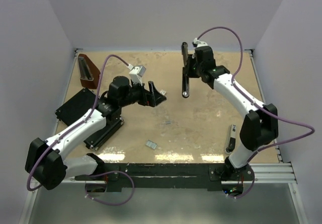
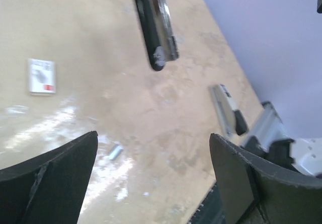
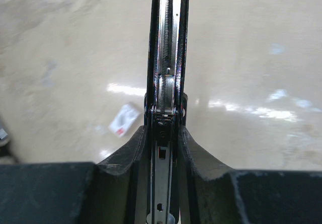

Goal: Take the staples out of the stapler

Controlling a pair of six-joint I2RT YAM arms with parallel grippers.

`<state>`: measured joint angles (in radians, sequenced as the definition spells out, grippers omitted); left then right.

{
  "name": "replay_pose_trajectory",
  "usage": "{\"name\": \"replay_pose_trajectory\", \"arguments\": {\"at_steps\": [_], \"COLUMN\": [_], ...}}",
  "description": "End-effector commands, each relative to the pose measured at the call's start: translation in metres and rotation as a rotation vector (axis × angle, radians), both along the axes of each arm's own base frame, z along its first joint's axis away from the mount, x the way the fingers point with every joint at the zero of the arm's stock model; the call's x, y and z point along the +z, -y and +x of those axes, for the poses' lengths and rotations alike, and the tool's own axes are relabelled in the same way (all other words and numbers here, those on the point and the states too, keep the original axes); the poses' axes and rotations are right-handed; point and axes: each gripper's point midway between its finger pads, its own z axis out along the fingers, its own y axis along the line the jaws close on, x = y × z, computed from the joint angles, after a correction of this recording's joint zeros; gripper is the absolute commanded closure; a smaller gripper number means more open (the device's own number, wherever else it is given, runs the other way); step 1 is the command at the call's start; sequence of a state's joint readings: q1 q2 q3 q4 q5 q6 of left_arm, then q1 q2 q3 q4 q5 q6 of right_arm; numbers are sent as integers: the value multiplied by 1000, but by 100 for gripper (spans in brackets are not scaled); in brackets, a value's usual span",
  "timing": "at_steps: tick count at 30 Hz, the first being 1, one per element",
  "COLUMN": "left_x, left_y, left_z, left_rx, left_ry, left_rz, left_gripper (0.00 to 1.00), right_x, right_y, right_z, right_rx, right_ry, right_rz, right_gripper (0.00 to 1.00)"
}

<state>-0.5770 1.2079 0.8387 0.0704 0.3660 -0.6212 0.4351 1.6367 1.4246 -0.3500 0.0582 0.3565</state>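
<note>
The right end effector (image 3: 162, 148) was clamped on the stapler (image 3: 168, 43), holding it lifted above the far right part of the surface (image 1: 211, 118). The open magazine faced outward, spring and pusher exposed, presumably so that its contents could drop free. The left end effector (image 2: 153, 173) hung with fingers wide apart and nothing between them, left of the stapler's tip. A small strip of staples (image 2: 114, 152) lay on the surface near it. A grey and black stapler-like tool lay well apart, near right. A small white card (image 2: 41, 76) bore a red mark, but its print was unreadable.
</note>
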Motion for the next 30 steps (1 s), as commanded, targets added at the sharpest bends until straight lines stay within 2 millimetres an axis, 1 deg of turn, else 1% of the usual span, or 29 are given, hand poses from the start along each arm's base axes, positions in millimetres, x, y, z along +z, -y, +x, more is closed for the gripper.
{"name": "replay_pose_trajectory", "arguments": {"at_steps": [1,2,3,4,5,6,7,8,9,11,12,14,15,16,18,19,22,24,27,28,30], "left_x": [3,1,-1,-2,-9,-6,-6,-16,-13,-14,-10,-10,-9,-7,-8,-7,-9,-12,-8,-8,-5], "left_y": [-61,-66,-71,-80,-84,-88,-89,-90,-94,-109,-115,-121,-122,-125,-130,-134,-134,-135,-138,-140,-141], "left_z": [28,26,25,27,24,22,21,19,17,19,20,21,21,22,24,25,25,25,25,25,24], "left_rx": [191,186,186,207,210,227,235,238,251,305,344,380,388,405,433,451,448,446,465,470,476], "left_ry": [123,122,125,144,140,162,174,183,201,204,214,217,220,223,218,218,219,209,215,214,221], "left_rz": [386,426,456,502,527,518,500,492,483,540,547,544,539,545,567,576,585,598,597,597,591], "left_gripper": [1,0,0,0,0,0,0,0,0,0,0,0,0,0,0,0,0,0,0,0,0], "right_x": [6,-12,-12,-18,-35,-38,-47,-52,-67,-79,-88,-95,-94,-104,-109,-115,-120,-123,-128,-128,-128], "right_y": [70,76,91,97,103,117,122,127,136,146,153,158,160,159,162,163,161,163,164,164,165], "right_z": [49,57,65,70,76,82,86,90,98,105,111,117,123,125,127,127,129,129,123,121,118], "right_rx": [-206,-235,-277,-295,-318,-361,-374,-390,-413,-446,-466,-486,-488,-486,-494,-495,-484,-488,-486,-484,-485], "right_ry": [35,-2,-6,-15,-48,-56,-78,-93,-133,-164,-184,-193,-179,-194,-204,-213,-207,-213,-234,-237,-240], "right_rz": [-89,-108,-121,-129,-144,-156,-162,-160,-169,-171,-176,-162,-146,-151,-166,-169,-161,-163,-167,-169,-171], "right_gripper": [100,100,100,98,97,97,98,98,98,100,100,98,97,95,92,92,91,90,80,75,67]}}
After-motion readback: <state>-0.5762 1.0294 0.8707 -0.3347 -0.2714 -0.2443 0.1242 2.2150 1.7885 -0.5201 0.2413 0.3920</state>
